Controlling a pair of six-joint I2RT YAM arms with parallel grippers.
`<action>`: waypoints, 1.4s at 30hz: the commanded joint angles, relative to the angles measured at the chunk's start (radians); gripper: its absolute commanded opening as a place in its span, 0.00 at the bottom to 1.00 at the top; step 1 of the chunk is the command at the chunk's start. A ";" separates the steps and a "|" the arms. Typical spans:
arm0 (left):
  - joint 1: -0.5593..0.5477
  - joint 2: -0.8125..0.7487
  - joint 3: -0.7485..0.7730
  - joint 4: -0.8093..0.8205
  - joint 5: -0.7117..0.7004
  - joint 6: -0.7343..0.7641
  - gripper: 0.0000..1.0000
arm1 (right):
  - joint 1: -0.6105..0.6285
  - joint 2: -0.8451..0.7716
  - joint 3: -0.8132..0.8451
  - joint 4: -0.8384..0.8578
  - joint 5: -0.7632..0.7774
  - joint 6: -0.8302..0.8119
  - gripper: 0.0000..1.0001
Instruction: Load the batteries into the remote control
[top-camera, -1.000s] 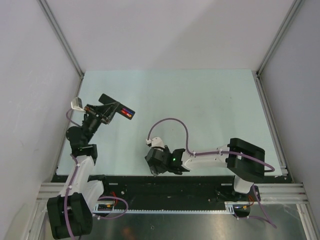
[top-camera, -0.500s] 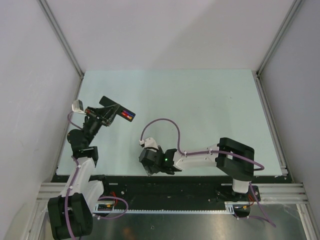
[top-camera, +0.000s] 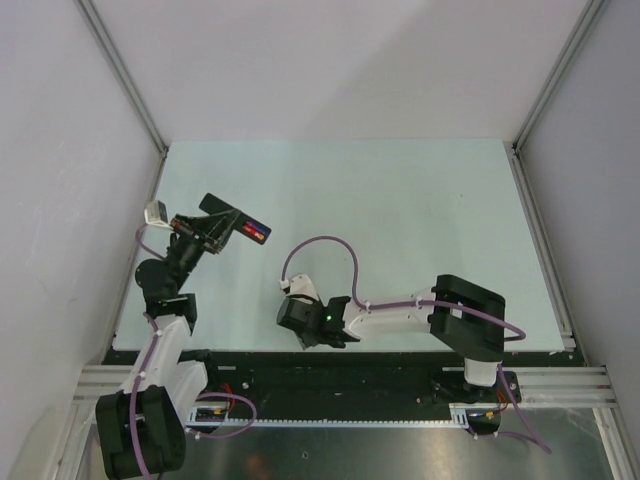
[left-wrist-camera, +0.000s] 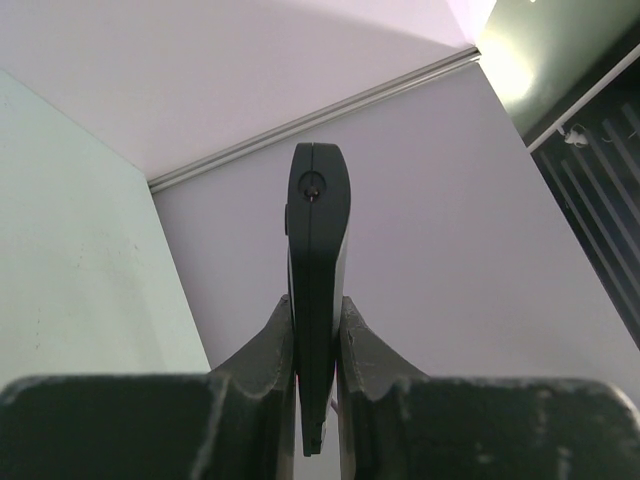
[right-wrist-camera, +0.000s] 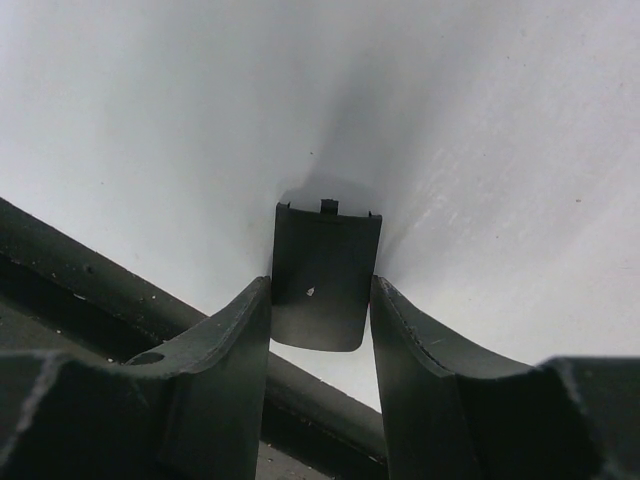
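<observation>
Over the left of the tabletop (top-camera: 400, 200), the left gripper (left-wrist-camera: 318, 310) pinches the middle of the remote control (left-wrist-camera: 318, 230), likely light, hard and slippery, batteries (top-camera: 255, 229) inside, while the right gripper (right-wrist-camera: 322, 300) sits narrow around a small black cover (right-wrist-camera: 325, 270), grip unclear.

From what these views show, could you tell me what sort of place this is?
Probably a lab robot cell, not a home: plain white panel walls in aluminium framing enclose a pale-green tabletop, with two cabled arms mounted at its near edge.
</observation>
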 joint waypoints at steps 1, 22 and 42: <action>0.010 -0.008 -0.001 0.054 0.017 -0.004 0.00 | -0.034 0.020 -0.016 -0.120 0.038 0.004 0.43; -0.056 0.078 -0.015 0.048 0.101 0.086 0.00 | -0.354 -0.290 -0.209 -0.116 0.017 -0.216 0.28; -0.311 0.288 0.016 0.037 0.022 0.258 0.00 | -0.339 -0.648 -0.091 -0.340 0.003 -0.253 0.29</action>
